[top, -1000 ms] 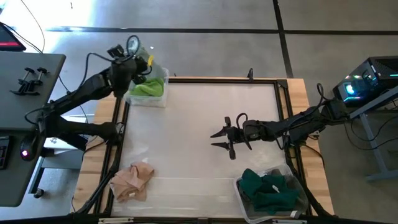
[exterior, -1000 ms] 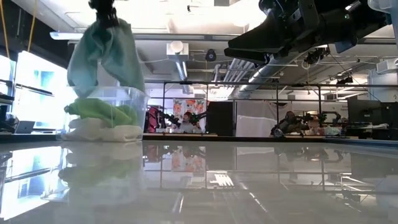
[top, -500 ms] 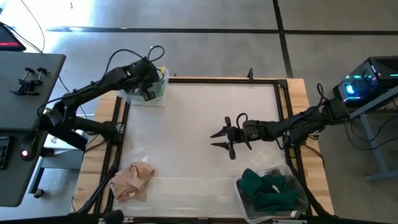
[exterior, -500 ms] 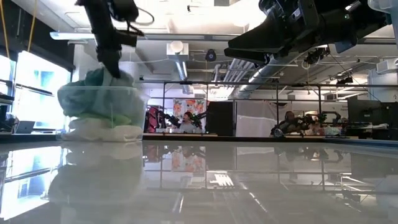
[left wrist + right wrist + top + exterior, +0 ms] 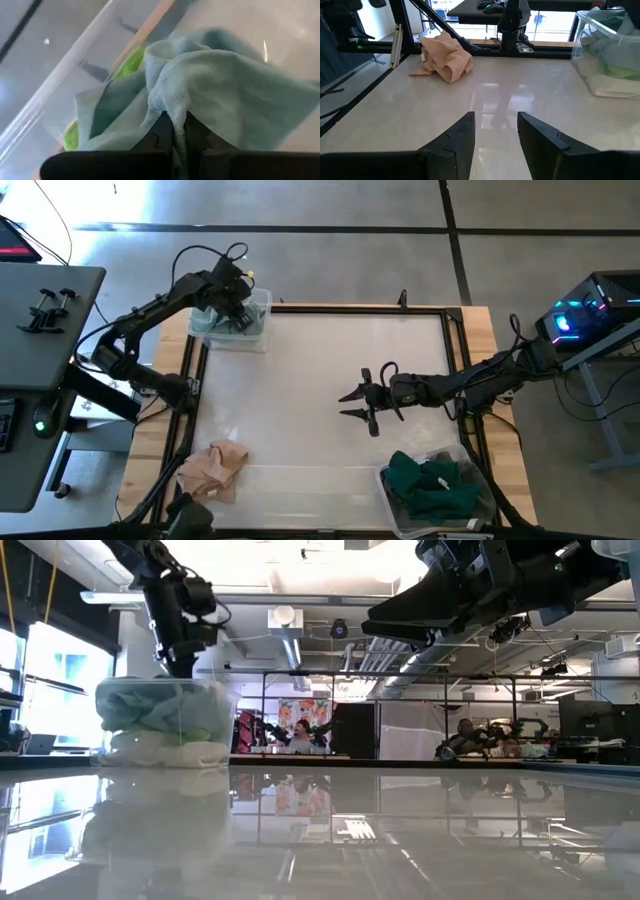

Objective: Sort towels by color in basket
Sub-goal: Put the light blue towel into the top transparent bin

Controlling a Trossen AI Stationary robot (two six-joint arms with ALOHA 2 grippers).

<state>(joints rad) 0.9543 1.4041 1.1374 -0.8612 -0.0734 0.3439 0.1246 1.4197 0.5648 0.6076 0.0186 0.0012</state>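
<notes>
The pale mint towel (image 5: 210, 90), soft and crumpled, lies atop a lime green towel (image 5: 127, 65) in the clear bin (image 5: 255, 330) at the surface's far left corner, pinched by the left pincer (image 5: 232, 308). The right pincer (image 5: 352, 404) hangs released mid-surface.

Two clear bins: one (image 5: 262, 328) at the table's far left corner, one (image 5: 392, 498) at the near right corner. Five towel colours show: one peach towel (image 5: 212, 470), one mint towel (image 5: 225, 95), one lime towel (image 5: 131, 62), white and dark teal towels (image 5: 432, 483), count unclear. Two arms.
</notes>
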